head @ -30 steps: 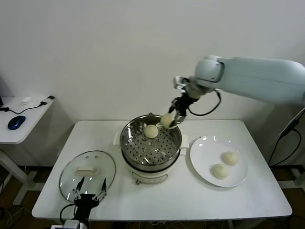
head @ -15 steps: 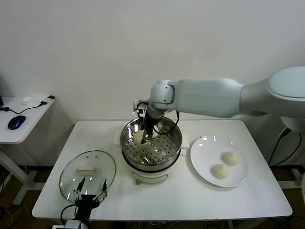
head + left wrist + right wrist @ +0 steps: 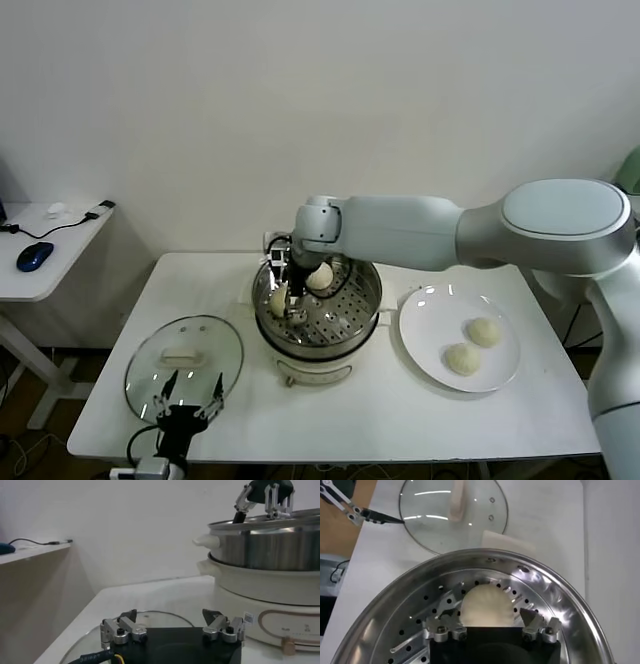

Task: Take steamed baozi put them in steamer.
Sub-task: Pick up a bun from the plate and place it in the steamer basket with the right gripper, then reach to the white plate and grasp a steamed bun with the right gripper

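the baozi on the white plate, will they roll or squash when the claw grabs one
The two baozi on the plate are rounded domes, so they could probably roll if nudged. Their smooth, bready look suggests they are soft and light, likely denting under a hard squeeze.

steamer [image 3: 318,300]: polished steel wall, mirror-glossy, with a perforated steel tray inside; base glossy cream plastic by the look of it. baozi [image 3: 486,606]: matt, smooth, cream-white dough skin. lid [image 3: 184,362]: clear glass, glossy, metal rim. plate [image 3: 425,340]: white, glossy, ceramic-looking. table [image 3: 400,415]: matt white, smooth. right arm shell [image 3: 420,232]: smooth white plastic, satin sheen.
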`<action>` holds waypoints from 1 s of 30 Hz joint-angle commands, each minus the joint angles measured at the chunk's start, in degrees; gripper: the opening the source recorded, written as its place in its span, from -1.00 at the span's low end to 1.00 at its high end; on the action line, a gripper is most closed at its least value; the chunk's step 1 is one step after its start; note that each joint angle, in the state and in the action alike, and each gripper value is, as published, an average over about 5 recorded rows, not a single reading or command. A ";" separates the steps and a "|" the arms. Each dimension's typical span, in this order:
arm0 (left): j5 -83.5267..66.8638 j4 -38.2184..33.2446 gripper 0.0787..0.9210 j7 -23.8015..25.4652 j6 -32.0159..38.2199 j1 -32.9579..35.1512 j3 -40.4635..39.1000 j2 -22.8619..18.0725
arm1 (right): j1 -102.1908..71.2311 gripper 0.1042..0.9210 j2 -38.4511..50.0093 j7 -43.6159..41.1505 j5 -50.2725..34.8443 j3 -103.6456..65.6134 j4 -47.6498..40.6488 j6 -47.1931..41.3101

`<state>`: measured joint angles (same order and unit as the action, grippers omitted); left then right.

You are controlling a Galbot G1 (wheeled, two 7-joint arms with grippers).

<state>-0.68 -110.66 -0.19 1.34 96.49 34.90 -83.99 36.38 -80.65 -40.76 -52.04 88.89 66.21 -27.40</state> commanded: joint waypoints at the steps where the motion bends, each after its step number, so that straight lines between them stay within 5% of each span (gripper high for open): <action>1: -0.04 -0.19 0.77 -0.02 -0.06 0.00 0.02 -0.02 | 11.48 0.76 8.97 -10.52 1.29 4.33 4.97 9.24; 8: 0.03 -1.13 0.77 0.04 -0.13 0.43 -0.04 0.03 | 24.03 0.76 29.55 -20.10 6.68 15.72 12.13 16.49; 16: 0.22 -1.93 0.77 0.05 0.07 0.47 -0.01 0.00 | 17.26 0.76 47.71 -18.82 21.70 22.34 16.92 18.71; 30: 0.50 -2.00 0.77 -0.20 -0.06 0.68 0.07 -1.37 | -15.87 0.76 49.19 -13.26 31.12 -3.66 9.86 13.57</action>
<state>-0.27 -112.62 -0.40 1.27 97.20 35.07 -85.09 36.25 -37.13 -55.50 -28.08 95.71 77.72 -13.22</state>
